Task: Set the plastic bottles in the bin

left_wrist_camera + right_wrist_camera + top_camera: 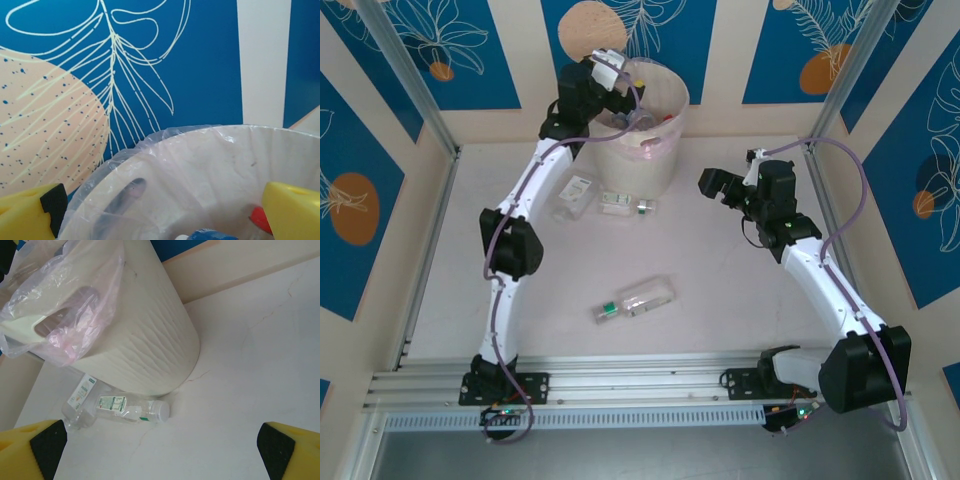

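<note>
— Left claw (162, 215)?
— Spread wide, empty, above the bin (665, 150). Right claw (160, 452) also released.
— Bottles (635, 298)?
— Three clear, small-labelled, on the table (740, 300): two just beside the bin's foot, one apart. More inside.

From where I sit I can read no words, brands or numbers: the green-and-white labels on the white-capped bottle (131, 410) and its neighbour (82, 399) by the bin (150, 330), and on the green-capped bottle (635, 299), are too small and blurred.
</note>
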Robot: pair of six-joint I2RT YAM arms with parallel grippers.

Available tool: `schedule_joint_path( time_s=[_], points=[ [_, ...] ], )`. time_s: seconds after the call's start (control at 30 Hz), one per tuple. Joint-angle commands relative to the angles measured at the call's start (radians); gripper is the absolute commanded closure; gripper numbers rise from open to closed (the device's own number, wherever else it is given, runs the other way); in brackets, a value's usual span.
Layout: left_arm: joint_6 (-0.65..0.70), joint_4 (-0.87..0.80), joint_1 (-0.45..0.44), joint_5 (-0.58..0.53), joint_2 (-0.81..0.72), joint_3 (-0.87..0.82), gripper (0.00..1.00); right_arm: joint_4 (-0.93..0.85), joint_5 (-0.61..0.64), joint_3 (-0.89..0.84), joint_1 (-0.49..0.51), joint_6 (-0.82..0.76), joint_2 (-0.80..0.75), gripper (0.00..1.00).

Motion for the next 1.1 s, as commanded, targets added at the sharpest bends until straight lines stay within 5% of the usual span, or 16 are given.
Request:
schedule_joint_path(
  time_s=[0.0, 0.23, 0.47, 0.73, 1.07],
  points=[
    [-0.098, -0.069, -0.002, 0.073, -0.102, 0.011, 0.00, -0.016, -0.014, 0.021, 0.006, -0.001, -0.012, 0.00],
    [-0.280, -0.230, -0.017, 0.107, -0.182, -0.018, 0.00, -0.020, -0.002, -0.001, 0.006, 0.000, -0.022, 0.00],
    [-0.295, -0.451, -0.059, 0.096, -0.283, -0.032, 0.00, -0.020, -0.001, -0.014, 0.005, -0.002, -0.030, 0.00],
    [-0.399, 0.025, -0.072, 0.006, -0.598, -0.651, 0.00, 0.136, -0.127, -0.089, 0.013, -0.220, 0.027, 0.00],
    [-0.497, 0.061, -0.060, -0.131, -0.735, -0.954, 0.00, 0.100, -0.325, 0.035, 0.076, -0.729, 0.299, 0.04]
  ],
)
